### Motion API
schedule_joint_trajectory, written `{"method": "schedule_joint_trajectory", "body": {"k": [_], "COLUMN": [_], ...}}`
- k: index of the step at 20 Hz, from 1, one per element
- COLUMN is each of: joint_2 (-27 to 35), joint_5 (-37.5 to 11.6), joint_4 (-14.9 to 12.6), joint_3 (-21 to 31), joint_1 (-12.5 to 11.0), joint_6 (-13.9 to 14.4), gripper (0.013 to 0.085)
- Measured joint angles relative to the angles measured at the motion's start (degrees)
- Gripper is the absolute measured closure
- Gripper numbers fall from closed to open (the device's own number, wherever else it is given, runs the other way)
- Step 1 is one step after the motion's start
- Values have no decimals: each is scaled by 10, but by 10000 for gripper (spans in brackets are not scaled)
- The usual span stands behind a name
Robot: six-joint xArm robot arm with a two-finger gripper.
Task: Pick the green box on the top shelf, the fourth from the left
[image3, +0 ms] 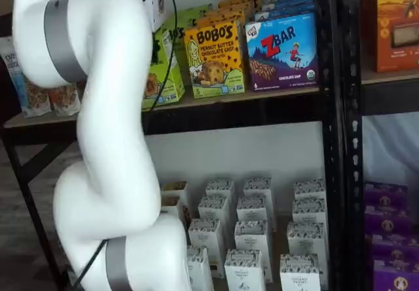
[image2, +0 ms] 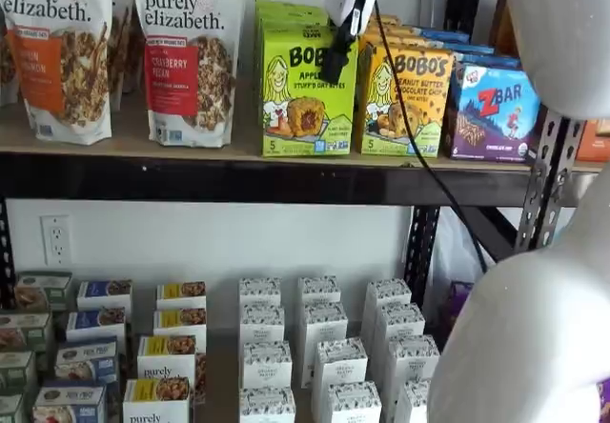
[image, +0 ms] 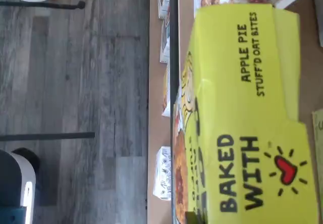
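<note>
Green box [image2: 303, 99]: 1 front carton, tool-gripped.

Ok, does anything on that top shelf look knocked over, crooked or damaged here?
Nothing stands out. The green box stands upright on the top shelf beside the yellow box, with the gripper in front of it.

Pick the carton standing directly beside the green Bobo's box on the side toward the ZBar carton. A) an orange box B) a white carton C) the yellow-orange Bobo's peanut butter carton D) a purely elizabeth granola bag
C: in a shelf view the green box on the top shelf has the yellow-orange Bobo's peanut butter carton right next to it, with the ZBar carton beyond that.
</note>
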Motion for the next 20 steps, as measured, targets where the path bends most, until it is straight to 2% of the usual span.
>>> {"method": "schedule_joint_trajectory", "body": {"k": [9, 20], "joint_2": [-13, -54], "joint_5": [39, 76], "joint_4": [1, 13], "joint_3": [-7, 15], "joint_1": [-3, -14], "joint_6": [1, -3], "gripper": [730, 730]}}
